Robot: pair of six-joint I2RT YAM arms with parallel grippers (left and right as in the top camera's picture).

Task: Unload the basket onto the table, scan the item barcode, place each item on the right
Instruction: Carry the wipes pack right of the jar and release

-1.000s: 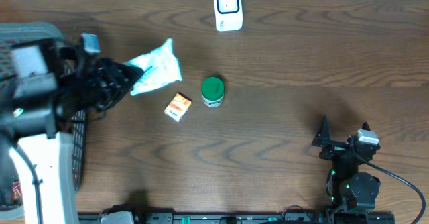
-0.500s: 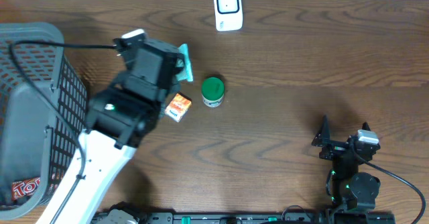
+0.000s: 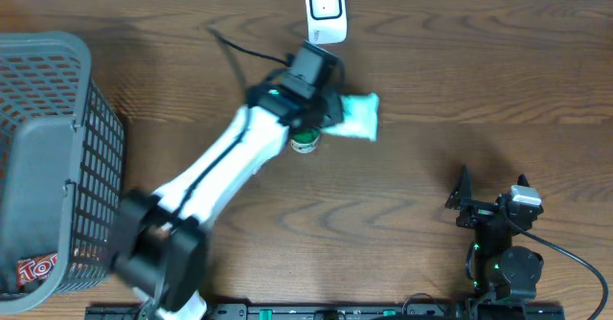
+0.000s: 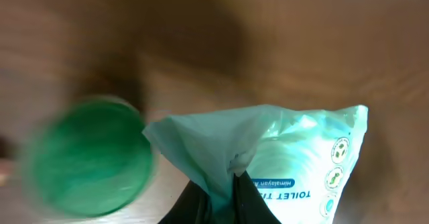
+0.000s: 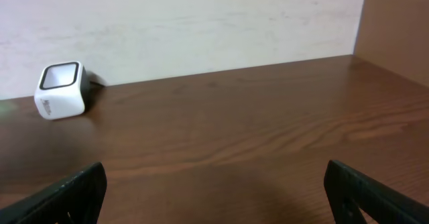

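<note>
My left gripper (image 3: 332,115) is shut on a pinched edge of the item, a mint-green toilet tissue pack (image 3: 354,117), and holds it above the table just in front of the white scanner (image 3: 326,11). The left wrist view shows the pack (image 4: 295,157) hanging from the closed gripper (image 4: 221,200); no barcode shows on it. Over on the right, near the front edge, my right gripper (image 3: 490,197) stands open and holds nothing. In the right wrist view the scanner (image 5: 60,90) stands far left by the wall, and the gripper (image 5: 214,194) is wide apart.
A green-lidded jar (image 3: 305,142) stands right under the left arm, beside the pack, and its green lid (image 4: 90,157) fills the left of the wrist view. A grey mesh basket (image 3: 57,90) with a red packet inside sits at the left edge.
The left arm has swung from beside the basket rightward across the table, carrying the tissue pack to a spot in front of the scanner. It now covers the orange box. The right arm is still.
</note>
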